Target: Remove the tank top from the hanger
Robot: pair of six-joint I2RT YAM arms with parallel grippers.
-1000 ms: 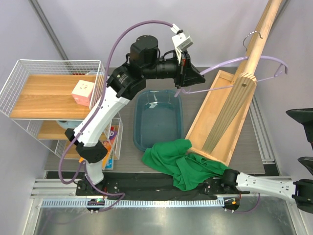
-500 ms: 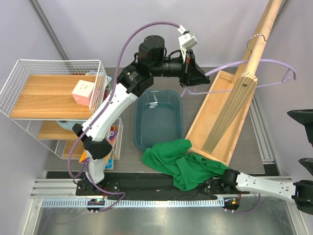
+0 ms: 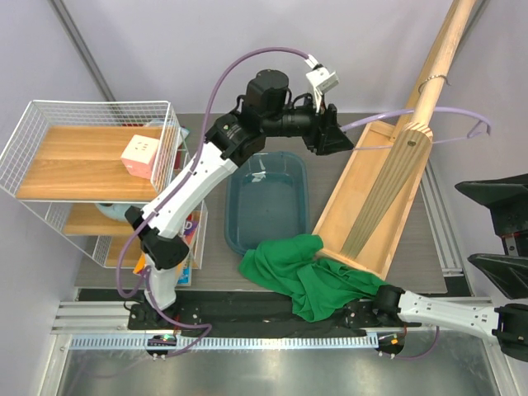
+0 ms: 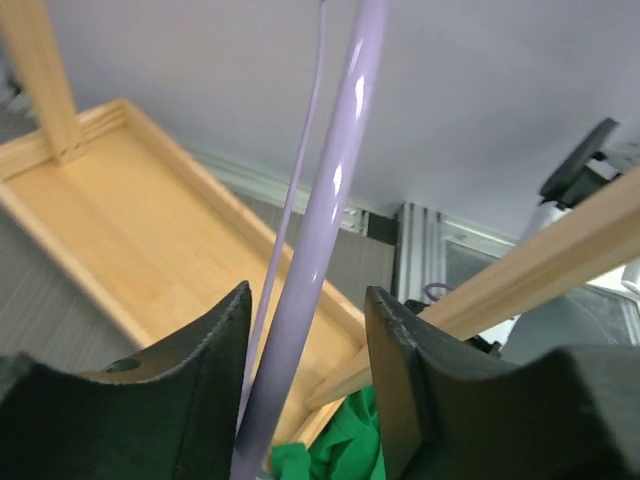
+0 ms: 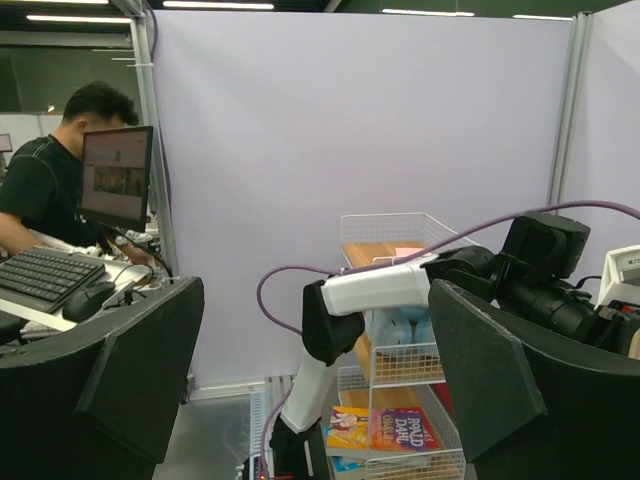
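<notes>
The bright green tank top lies crumpled on the table's near edge, off the hanger and partly over my right arm's base link; a bit of it shows in the left wrist view. The lilac hanger hangs by its silver hook on the slanted wooden pole. My left gripper is raised at the hanger's left arm. In the left wrist view the hanger arm runs between the parted jaws of the left gripper, close to the left finger. My right gripper is open and empty at the far right, also in its own view.
A teal bin sits mid-table. A long wooden tray leans beside it under the pole. A white wire shelf with a pink box and books stands at the left. A person sits at a desk beyond the cell.
My left gripper has moved down a little, and the hanger hangs in much the same place. The right gripper's fingers have come further into the top view. The tank top has not moved.
</notes>
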